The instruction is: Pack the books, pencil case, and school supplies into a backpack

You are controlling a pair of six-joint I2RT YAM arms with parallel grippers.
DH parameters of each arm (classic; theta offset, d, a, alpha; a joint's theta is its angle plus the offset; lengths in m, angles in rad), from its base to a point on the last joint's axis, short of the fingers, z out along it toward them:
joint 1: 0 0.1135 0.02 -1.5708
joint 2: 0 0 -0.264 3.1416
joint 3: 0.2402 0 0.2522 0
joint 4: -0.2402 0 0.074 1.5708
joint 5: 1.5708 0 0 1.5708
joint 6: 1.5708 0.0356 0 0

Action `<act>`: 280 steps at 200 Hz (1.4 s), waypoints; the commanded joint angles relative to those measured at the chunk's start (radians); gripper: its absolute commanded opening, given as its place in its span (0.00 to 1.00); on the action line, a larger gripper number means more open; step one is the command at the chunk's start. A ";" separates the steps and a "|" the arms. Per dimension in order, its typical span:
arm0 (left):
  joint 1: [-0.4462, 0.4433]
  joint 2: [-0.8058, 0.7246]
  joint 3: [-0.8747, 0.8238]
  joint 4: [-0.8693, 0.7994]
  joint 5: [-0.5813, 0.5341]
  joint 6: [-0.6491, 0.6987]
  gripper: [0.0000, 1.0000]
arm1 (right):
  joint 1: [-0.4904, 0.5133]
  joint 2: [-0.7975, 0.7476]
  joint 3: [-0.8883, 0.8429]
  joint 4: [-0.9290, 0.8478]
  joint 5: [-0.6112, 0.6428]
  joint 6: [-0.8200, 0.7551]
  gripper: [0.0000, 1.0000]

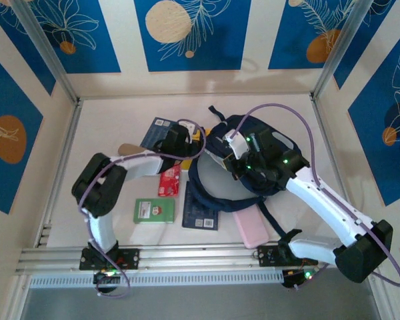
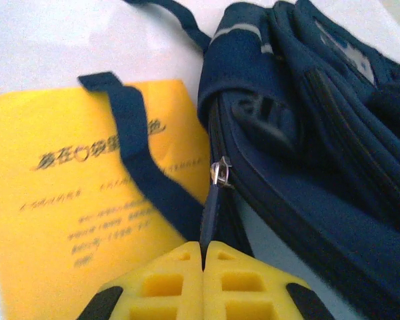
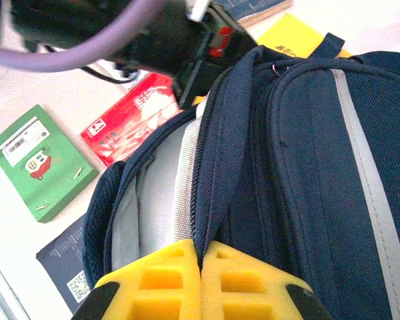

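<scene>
My left gripper (image 2: 203, 250) is pinched tight on the dark zip pull (image 2: 211, 207) of the backpack (image 2: 307, 133). The yellow fingers meet with only that tab between them, at the bottom centre of the left wrist view. Above the tab, the metal slider (image 2: 220, 170) sits on the zip line. To its left the yellow book (image 2: 67, 220) lies flat on the white table (image 2: 53, 47), with a navy strap (image 2: 137, 153) draped across it.

My right gripper (image 3: 201, 250) is closed on the backpack's open rim. A fold of navy fabric runs up from between the fingers at the bottom centre of the right wrist view, and the grey lining (image 3: 160, 193) shows just left of it. In that view's left half lie the green box (image 3: 40, 163) and the red packet (image 3: 130, 120), with a navy book (image 3: 63, 260) at lower left.

From above, the backpack sits right of centre. A pink pencil case (image 1: 251, 228) lies below it, and a second navy book (image 1: 157, 130) lies to its upper left.
</scene>
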 commanded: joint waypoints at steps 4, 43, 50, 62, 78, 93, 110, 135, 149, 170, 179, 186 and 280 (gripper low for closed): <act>0.047 0.135 0.115 0.105 0.109 -0.124 0.00 | -0.017 -0.042 -0.001 0.070 -0.074 0.023 0.00; 0.094 0.288 0.350 0.072 0.222 -0.205 0.00 | -0.073 -0.023 0.010 0.107 -0.073 0.064 0.00; 0.102 0.287 0.372 0.060 0.222 -0.205 0.00 | -0.088 -0.014 0.017 0.111 -0.062 0.076 0.00; 0.120 0.262 0.386 0.042 0.217 -0.201 0.00 | -0.113 0.007 0.035 0.116 -0.019 0.101 0.00; 0.149 0.184 0.353 0.018 0.188 -0.202 0.20 | -0.152 0.043 0.063 0.128 0.039 0.150 0.00; 0.169 0.096 0.320 -0.049 0.162 -0.184 0.35 | -0.183 0.079 0.093 0.143 0.090 0.193 0.00; 0.165 0.001 0.303 -0.189 0.142 -0.124 0.44 | -0.215 0.127 0.125 0.166 0.134 0.219 0.00; 0.139 -0.135 0.228 -0.345 0.123 -0.100 0.51 | -0.264 0.214 0.179 0.191 0.148 0.239 0.00; 0.119 -0.198 0.197 -0.454 0.126 -0.097 0.51 | -0.281 0.250 0.195 0.214 0.165 0.252 0.00; 0.081 -0.284 0.139 -0.575 0.153 -0.089 0.54 | -0.286 0.287 0.211 0.241 0.194 0.262 0.00; 0.058 -0.320 0.110 -0.617 0.154 -0.076 0.56 | -0.286 0.309 0.219 0.237 0.190 0.264 0.00; 0.040 -0.349 0.091 -0.652 0.138 -0.072 0.57 | -0.284 0.326 0.225 0.226 0.184 0.270 0.00; -0.018 -0.704 -0.122 -0.923 0.053 -0.051 0.64 | 0.057 0.242 0.219 -0.227 0.432 0.278 0.73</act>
